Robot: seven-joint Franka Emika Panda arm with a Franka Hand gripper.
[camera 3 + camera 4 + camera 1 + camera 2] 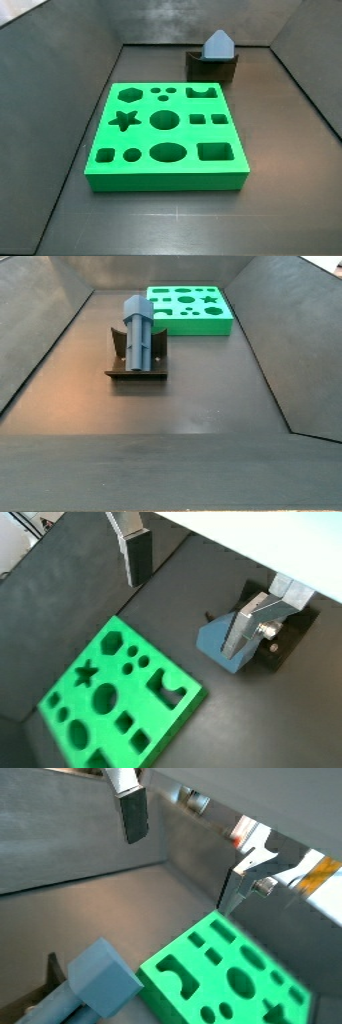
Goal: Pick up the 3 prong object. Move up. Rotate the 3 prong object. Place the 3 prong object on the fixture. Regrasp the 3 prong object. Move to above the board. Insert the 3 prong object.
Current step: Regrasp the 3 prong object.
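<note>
While the 3 prong object [139, 328] rests on the fixture [136, 370] in both side views, the gripper [194, 590] hangs spread and empty above.

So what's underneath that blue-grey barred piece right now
The blue-grey 3 prong object lies on the small dark fixture, resting on its top. The contact beneath is covered by the piece. The gripper hangs open above, holding nothing.

Dark grey floor [201, 396], sloping grey metal walls [54, 110] — matte, unevenly lit
</note>
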